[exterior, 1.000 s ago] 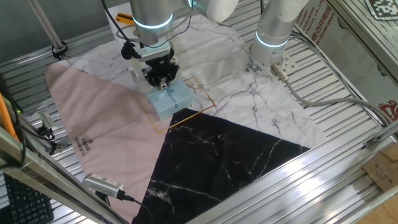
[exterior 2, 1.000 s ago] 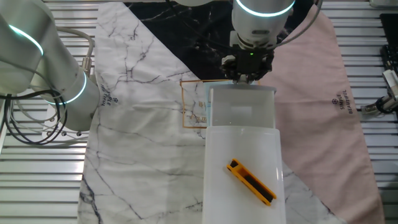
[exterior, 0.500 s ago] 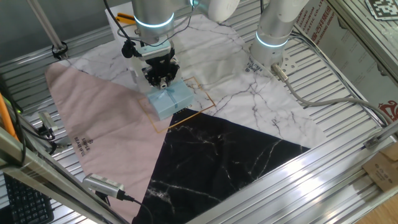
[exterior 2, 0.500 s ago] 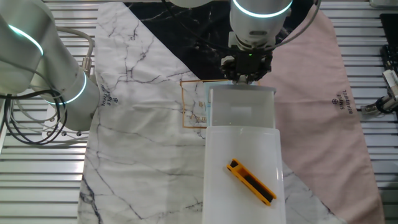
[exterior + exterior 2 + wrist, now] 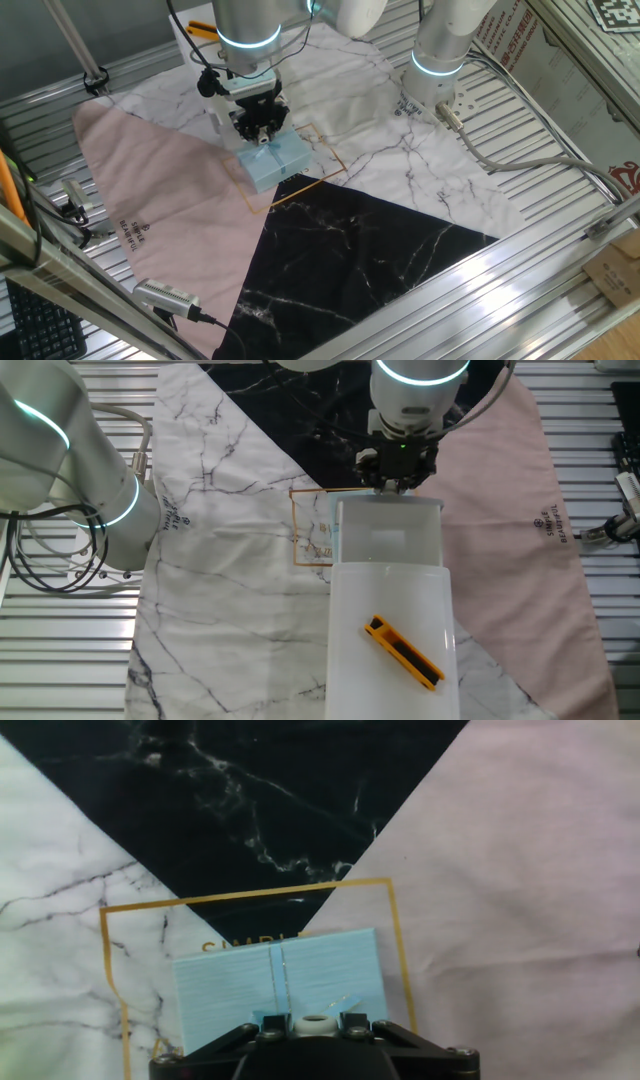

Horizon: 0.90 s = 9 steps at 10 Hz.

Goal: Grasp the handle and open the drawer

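The drawer [image 5: 276, 161] is the white tray sticking out of the white translucent box. A small light-blue flat box lies inside a gold square outline on the cloth. It also shows in the hand view [image 5: 228, 988], with a thin ribbon line down its top. My gripper [image 5: 257, 133] points down onto its far part. In the hand view my gripper [image 5: 311, 1018] has its two fingers tight on either side of a pale round knob, the handle [image 5: 318, 1019]. In the other fixed view my gripper [image 5: 398, 482] stands just behind the white translucent box, whose open drawer shows in plain view.
A tall white translucent box [image 5: 388, 610] with a yellow-and-black tool [image 5: 403, 651] in it stands close to my gripper. A second robot arm [image 5: 440, 50] stands at the back right. Pink, black marble and white marble cloths cover the table. A metal frame rims it.
My gripper and arm have barely shifted at the drawer. The drawer lies in the same place.
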Each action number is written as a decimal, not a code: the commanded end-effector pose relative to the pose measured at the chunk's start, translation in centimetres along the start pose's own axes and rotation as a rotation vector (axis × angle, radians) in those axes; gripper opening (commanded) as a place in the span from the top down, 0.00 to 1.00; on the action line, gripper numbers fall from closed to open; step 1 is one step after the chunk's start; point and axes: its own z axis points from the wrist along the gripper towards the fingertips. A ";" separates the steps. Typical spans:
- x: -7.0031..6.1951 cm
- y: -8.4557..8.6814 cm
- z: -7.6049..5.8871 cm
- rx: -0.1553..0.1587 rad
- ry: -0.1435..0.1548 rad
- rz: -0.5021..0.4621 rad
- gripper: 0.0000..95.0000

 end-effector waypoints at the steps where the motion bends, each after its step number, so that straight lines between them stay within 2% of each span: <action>1: -0.2 0.1 0.2 0.003 0.006 0.007 1.00; 3: -0.5 0.1 0.2 0.004 0.006 0.010 1.00; 5: -0.9 0.0 -0.1 0.004 0.020 0.015 1.00; 9: -1.5 -0.1 -0.1 0.004 0.017 0.024 1.00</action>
